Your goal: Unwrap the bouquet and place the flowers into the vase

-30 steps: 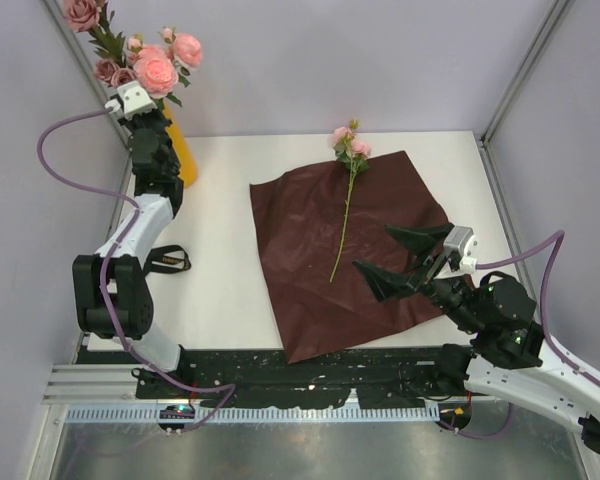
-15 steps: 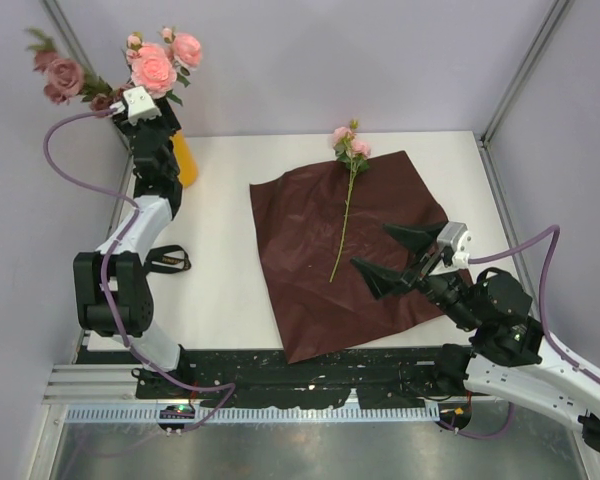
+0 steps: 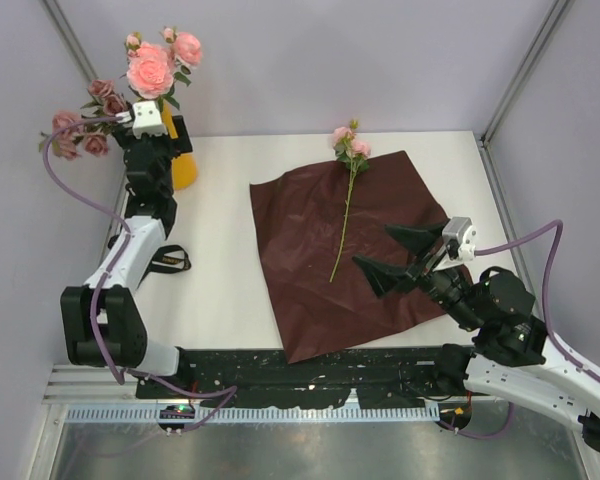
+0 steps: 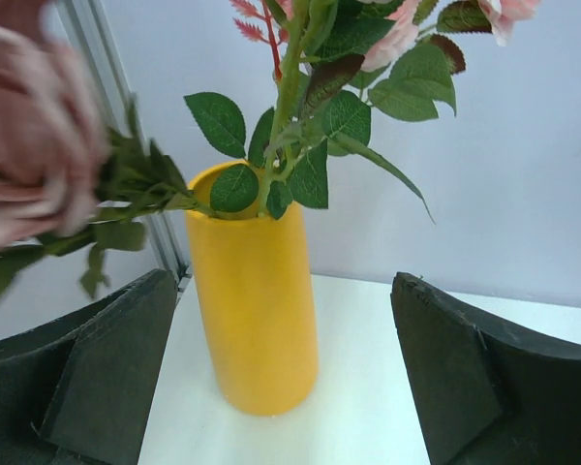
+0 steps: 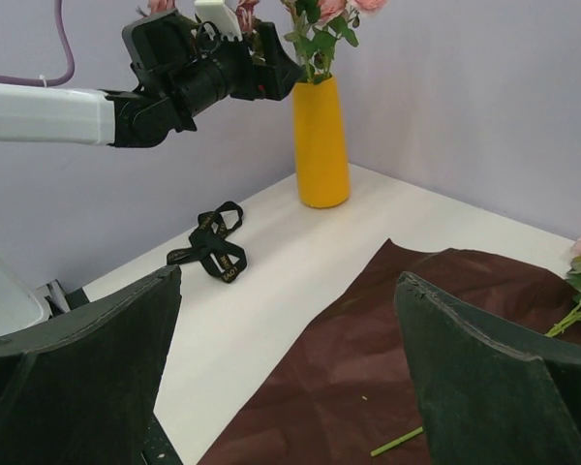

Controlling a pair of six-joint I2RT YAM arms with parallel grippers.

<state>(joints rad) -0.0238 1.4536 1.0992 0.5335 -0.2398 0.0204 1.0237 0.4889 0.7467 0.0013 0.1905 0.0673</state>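
Top external view puts the task well along, by my reading. The unwrapping is done: the dark red paper (image 3: 320, 300) lies spread flat on the desk (image 3: 220, 230), and the black ribbon (image 3: 168, 262) lies loose beside the left arm. Most of the flowers (image 3: 152, 68) stand in the yellow vase (image 3: 187, 165) at the far left corner. One mauve spray (image 3: 78, 135) droops sideways toward the left wall, though the left wrist view shows its stalk crossing the vase's rim. What is left appears to be a single pink stem (image 3: 345, 215), lying lengthwise on the paper with its blooms just past the far edge.

The left hand (image 3: 150, 125) is released, jaws spread wide and holding nothing. It sits just in front of the vase, which is framed between its fingers but apart from both. The right hand (image 3: 377, 250) is likewise released and empty, hovering over the paper's near right part. The pink stem's cut end lies near its fingertips, a little to their left, untouched. Vase and right hand are well apart, across the desk.
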